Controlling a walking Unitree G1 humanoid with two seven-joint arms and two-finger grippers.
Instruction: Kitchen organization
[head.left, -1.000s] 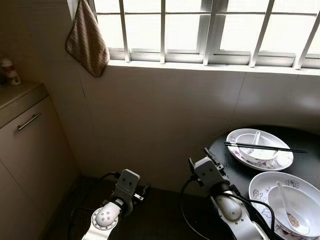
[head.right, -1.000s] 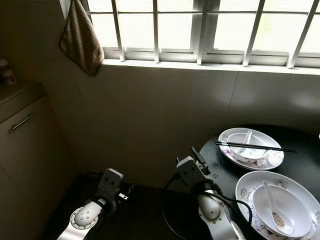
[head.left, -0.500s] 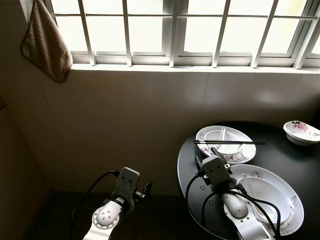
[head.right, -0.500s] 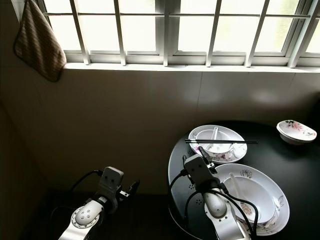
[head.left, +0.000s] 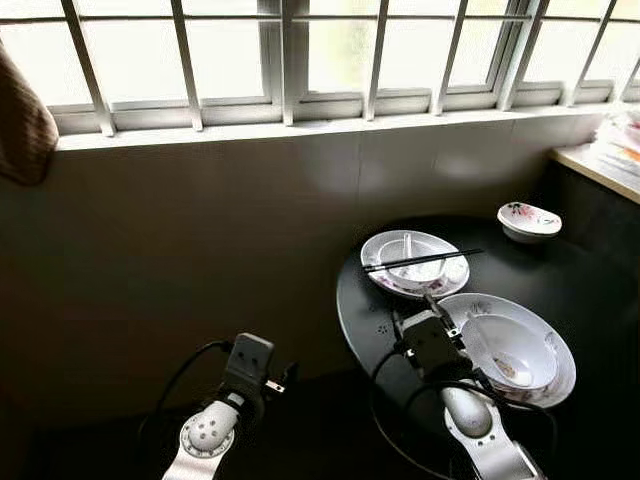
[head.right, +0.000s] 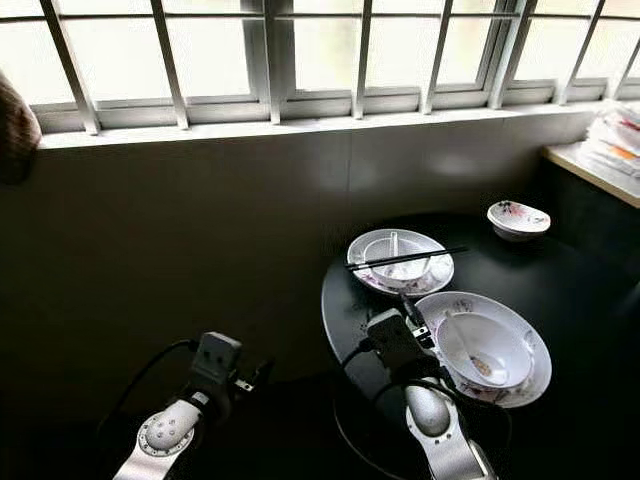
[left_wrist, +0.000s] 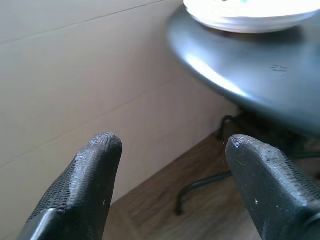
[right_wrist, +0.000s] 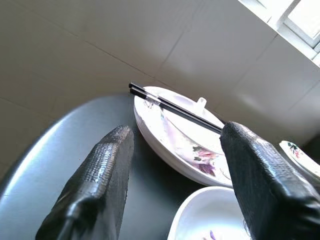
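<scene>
Right hand (right_wrist: 172, 165): open, empty, above tabletop (head.left: 372, 318). Chopsticks (head.left: 420, 260) at 12 o'clock: light, slippery; pinch mid-length. Left hand (left_wrist: 172, 165): open, empty.

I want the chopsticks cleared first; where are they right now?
The chopsticks lie across the bowl on the far plate, on the round black table ahead of the right gripper.

table (head.left: 360, 310) near edge: bare | behind: plate (head.left: 447, 275), chopsticks (head.left: 420, 261) | right: bowl (head.left: 510, 350)
</scene>
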